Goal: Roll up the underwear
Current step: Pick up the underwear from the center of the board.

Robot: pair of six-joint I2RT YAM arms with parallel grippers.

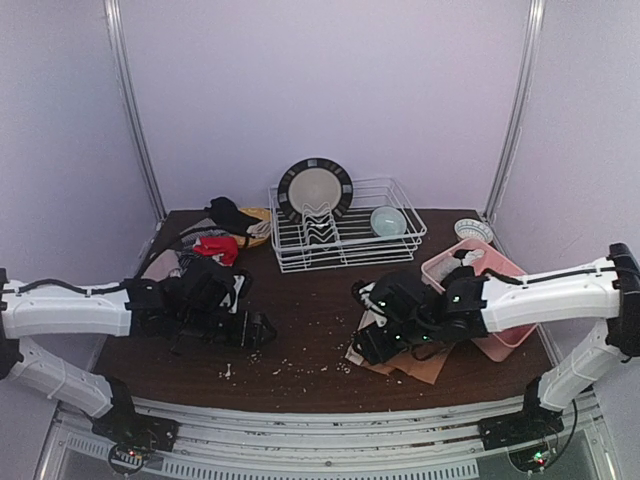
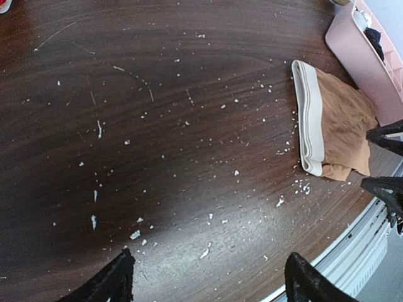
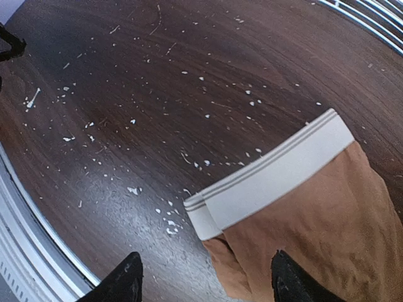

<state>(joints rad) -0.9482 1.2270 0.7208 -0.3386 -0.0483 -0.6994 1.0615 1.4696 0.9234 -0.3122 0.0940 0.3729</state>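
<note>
Brown underwear (image 3: 327,233) with a pale band lies just under your right hand (image 3: 204,280), which is open and empty. Your left hand (image 2: 211,280) is open too and holds nothing. A pink tray (image 2: 362,56) sits right beside the underwear.

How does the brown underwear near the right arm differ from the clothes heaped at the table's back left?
The brown underwear lies alone and flat; the heap is bunched. The brown underwear is brown with a pale waistband; the heap mixes red, black and grey. Neither looks rolled.
</note>
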